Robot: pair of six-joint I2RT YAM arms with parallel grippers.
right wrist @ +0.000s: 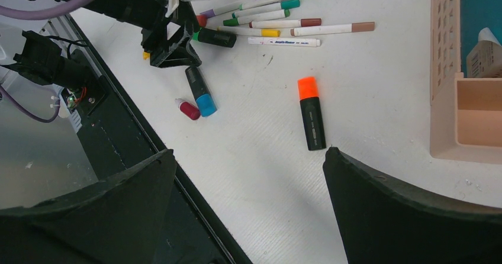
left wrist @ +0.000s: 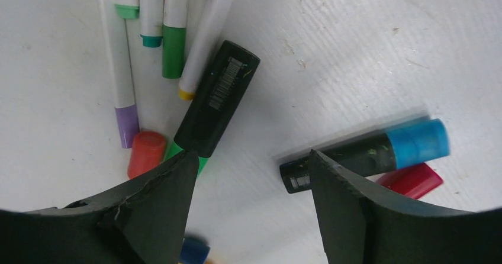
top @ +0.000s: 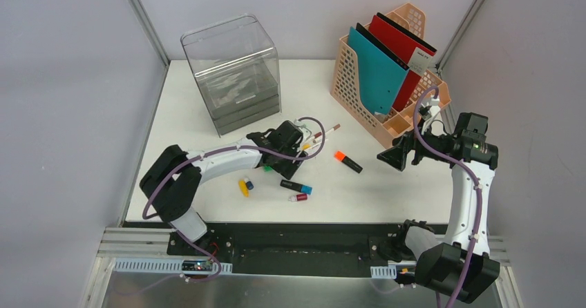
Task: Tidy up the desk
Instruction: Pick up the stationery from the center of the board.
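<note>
The white desk carries scattered markers. My left gripper hovers low over them, open, with only bare desk between its fingertips. A black highlighter with a green cap lies just past its left finger. A black highlighter with a blue cap lies by its right finger, partly hidden behind it. Several thin pens fan out beyond. My right gripper hangs open and empty above the desk's near right part. An orange-capped highlighter lies just beyond it.
A clear plastic drawer box stands at the back left. A peach file holder with teal and red folders stands at the back right. Small red, yellow and blue pieces lie near the black front rail.
</note>
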